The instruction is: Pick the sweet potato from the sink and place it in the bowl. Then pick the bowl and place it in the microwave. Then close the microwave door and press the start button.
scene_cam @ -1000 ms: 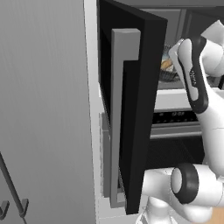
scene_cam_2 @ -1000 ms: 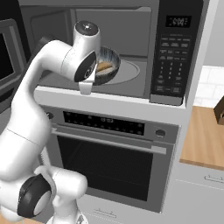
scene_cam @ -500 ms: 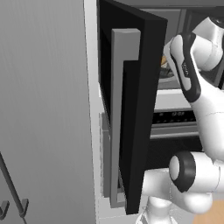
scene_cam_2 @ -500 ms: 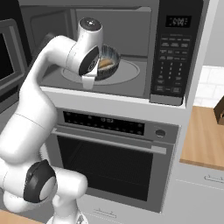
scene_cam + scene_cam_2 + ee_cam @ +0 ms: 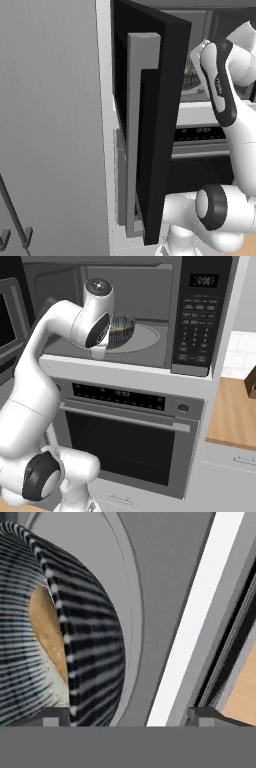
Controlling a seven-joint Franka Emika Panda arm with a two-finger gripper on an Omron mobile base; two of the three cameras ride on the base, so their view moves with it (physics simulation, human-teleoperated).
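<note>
The sweet potato (image 5: 46, 632) lies inside the bowl (image 5: 85, 637), a tan oval whose long axis runs along the bowl's hollow, one tapered end toward the fingertips (image 5: 55, 716) and the other away from them. The ribbed blue-grey bowl sits on the round turntable (image 5: 145, 338) inside the microwave (image 5: 150, 311); in the hand view its rim comes down to the left fingertip, whether touching cannot be told, while the right fingertip stands well apart from it. The gripper (image 5: 127, 714) is spread wide, its jaws holding nothing. The white arm (image 5: 55, 341) reaches up and forward into the cavity, wrist bent toward the bowl. The microwave door (image 5: 150, 115) stands swung open beside the arm.
</note>
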